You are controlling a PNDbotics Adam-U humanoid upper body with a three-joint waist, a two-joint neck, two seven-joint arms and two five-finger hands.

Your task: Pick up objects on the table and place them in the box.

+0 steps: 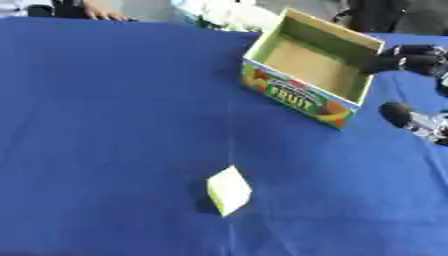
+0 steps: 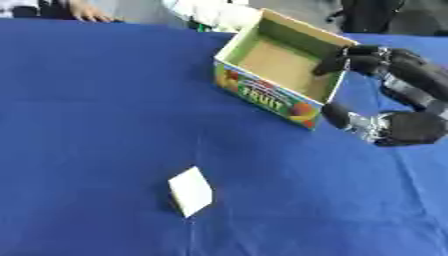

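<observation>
A blue cloth covers the tabletop (image 1: 105, 125). Toward the far right stands an open cardboard box (image 1: 311, 65), turned at an angle, with fruit pictures and the word FRUIT on its near wall. Nothing can be made out inside it.

Near the middle of the tabletop, well apart from the box, lies a small pale yellow-green block (image 1: 229, 190). It has flat faces and sharp corners, and it sits tilted so that one corner points to the near edge. It may be a small carton or a piece of foam; which one cannot be told.

The robot's right hand (image 2: 398, 100) is at the right, just beside the box's right wall. Its fingers (image 2: 350, 57) are curled above the box's right rim, the thumb is spread out below them, and nothing is held between. The left hand does not show in either view.

Judging by its look, the block is probably light and fairly stiff. Its flat sides would likely suit a pinch across two opposite faces, with thumb on one and fingers on the other. Being light, it may slide on the cloth if nudged before the fingers close.
</observation>
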